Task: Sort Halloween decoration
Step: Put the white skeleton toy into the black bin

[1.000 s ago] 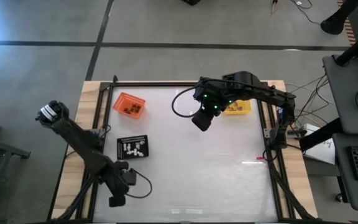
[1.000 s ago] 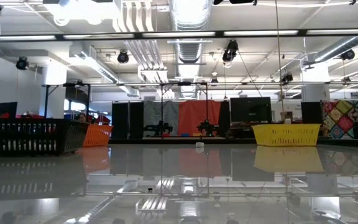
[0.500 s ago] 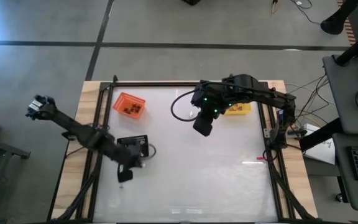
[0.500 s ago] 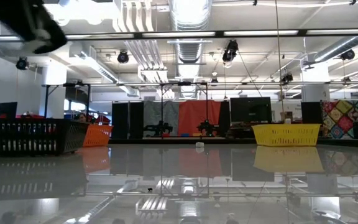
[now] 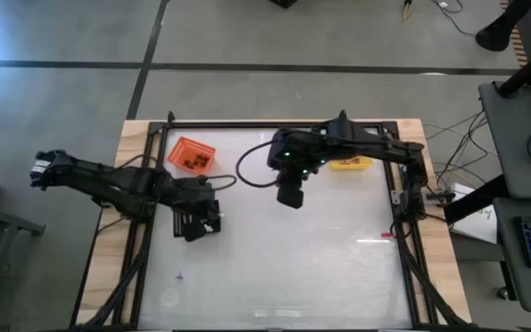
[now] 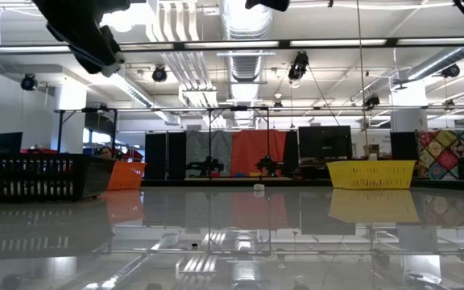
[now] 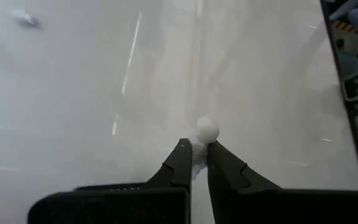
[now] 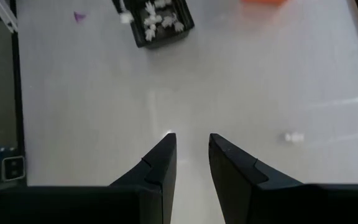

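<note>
Left gripper [image 7: 195,151] is clamped on a white trinket [image 7: 205,130] above the black tray [image 5: 197,221]. Right gripper [image 8: 191,144] hangs part-open, holding nothing, mid-table.

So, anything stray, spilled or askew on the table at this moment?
Nothing spilled or damaged. A few trinkets lie loose outside the trays: a purple one near the table's edge and a white one out on the open surface. The left gripper, over the black tray, pinches a white trinket.
</note>
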